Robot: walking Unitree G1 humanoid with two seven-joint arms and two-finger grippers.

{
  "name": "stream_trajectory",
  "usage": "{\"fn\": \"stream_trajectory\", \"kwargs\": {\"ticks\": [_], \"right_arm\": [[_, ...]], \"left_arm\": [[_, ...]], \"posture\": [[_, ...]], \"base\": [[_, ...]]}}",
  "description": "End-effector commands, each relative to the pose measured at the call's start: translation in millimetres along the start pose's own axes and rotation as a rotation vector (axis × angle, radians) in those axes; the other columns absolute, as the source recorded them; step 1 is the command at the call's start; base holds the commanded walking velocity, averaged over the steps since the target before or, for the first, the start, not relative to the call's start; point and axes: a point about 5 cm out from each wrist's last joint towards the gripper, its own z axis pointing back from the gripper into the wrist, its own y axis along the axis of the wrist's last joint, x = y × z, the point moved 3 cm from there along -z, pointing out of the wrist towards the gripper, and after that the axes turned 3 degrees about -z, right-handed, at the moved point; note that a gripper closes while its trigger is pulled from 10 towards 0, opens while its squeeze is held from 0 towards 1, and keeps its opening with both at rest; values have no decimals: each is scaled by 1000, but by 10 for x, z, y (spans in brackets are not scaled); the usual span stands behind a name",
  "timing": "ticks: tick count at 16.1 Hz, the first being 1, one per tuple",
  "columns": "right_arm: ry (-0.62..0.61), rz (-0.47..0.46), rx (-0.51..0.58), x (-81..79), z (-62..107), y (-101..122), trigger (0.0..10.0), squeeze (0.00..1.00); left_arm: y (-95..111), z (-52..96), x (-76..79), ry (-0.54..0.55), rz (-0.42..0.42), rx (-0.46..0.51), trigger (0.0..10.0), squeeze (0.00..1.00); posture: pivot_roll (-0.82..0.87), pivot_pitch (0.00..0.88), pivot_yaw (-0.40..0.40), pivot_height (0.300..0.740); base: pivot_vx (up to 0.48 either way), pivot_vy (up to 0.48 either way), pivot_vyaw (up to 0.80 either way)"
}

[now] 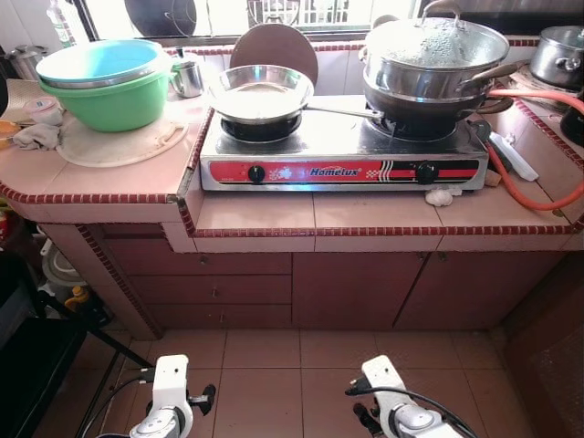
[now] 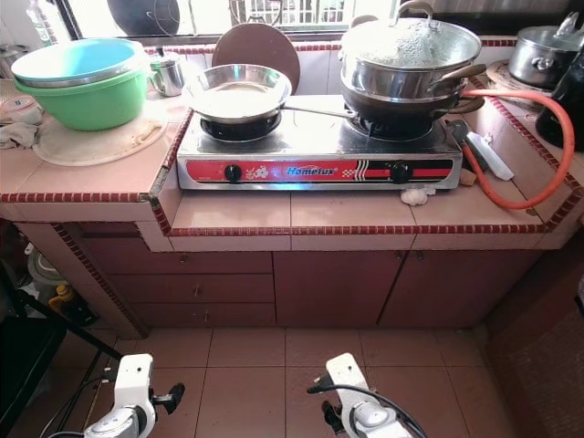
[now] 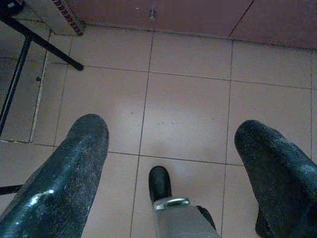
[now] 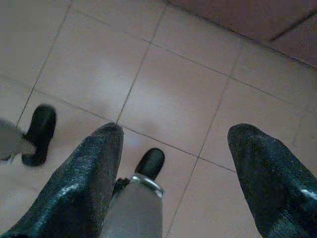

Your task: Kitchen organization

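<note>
**Arms low before a crowded counter**

Both arms hang low over the floor tiles, the right one moving, and the left gripper and right gripper are spread and empty. Beyond, the two-burner stove carries one frying pan and what looks like one lidded pot stacked on another pan. Two nested basins sit left, off the heat

Pinkish floor tiles run up to reddish-brown cabinet doors under a tiled counter edged with red trim. Daylight glares through what seems a barred window behind.
</note>
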Motion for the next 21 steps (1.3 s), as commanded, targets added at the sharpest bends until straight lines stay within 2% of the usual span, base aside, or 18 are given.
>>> {"fn": "stream_trajectory", "kwargs": {"ticks": [1, 2, 7, 9, 12, 13, 15, 16, 17, 18, 19, 20, 21], "right_arm": [[-32, -65, 13, 47, 4, 8, 10000, 0], [-69, -174, 30, 129, 9, 47, 10000, 0], [-6, -322, 40, 33, -5, 87, 10000, 0], [41, -316, 45, -66, -11, 84, 10000, 0], [55, -368, 38, -38, 1, 20, 10000, 0], [64, -342, 25, -17, 9, -15, 10000, 0], [69, -295, 1, -13, 13, -53, 10000, 0], [55, -270, -3, 48, 17, -37, 10000, 0], [70, -329, 27, 50, 12, 54, 10000, 0], [92, -340, 61, 22, 5, 155, 10000, 0], [145, -311, 103, -112, -12, 348, 10000, 0], [155, -282, 107, -168, -19, 402, 10000, 0], [156, -290, 109, -180, -22, 426, 10000, 0]], "left_arm": [[-51, 7, 0, -3, -8, -18, 10000, 0], [-59, 7, 10, -8, -15, -25, 10000, 0], [-15, 1, -14, -8, -31, -17, 10000, 0], [66, -11, 27, -27, -18, 18, 10000, 0], [57, -16, 150, -65, 0, 25, 10000, 0], [61, -18, 235, -100, -12, 29, 10000, 0], [34, -19, 282, -105, -15, 17, 10000, 0], [2, -17, 392, -118, -13, 11, 10000, 0], [-17, -16, 437, -112, -38, 6, 10000, 0], [-16, -17, 464, -108, -73, 9, 10000, 0], [62, -26, 543, -170, -177, 23, 10000, 0], [137, -39, 542, -174, -216, 37, 10000, 0], [178, -47, 530, -167, -200, 40, 10000, 0]], "posture": [[-59, 0, 49, 740], [-66, 0, 53, 740], [-80, 0, 78, 740], [-97, 0, 102, 740], [-127, 0, 112, 740], [-135, 21, 98, 740], [-153, 40, 84, 740], [-184, 49, 66, 740], [-206, 37, 50, 740], [-226, 14, 35, 740], [-254, 10, 28, 740], [-237, 0, 32, 740], [-237, 0, 32, 740]], "base": [[0, 0, 0], [0, 0, 0], [0, 0, 0], [0, 0, 0], [0, 0, 0], [0, 0, 0], [0, 0, 0], [0, 0, 0], [0, 0, 0], [0, 0, 0], [0, 0, 0], [0, 0, 0], [0, 0, 0]]}}
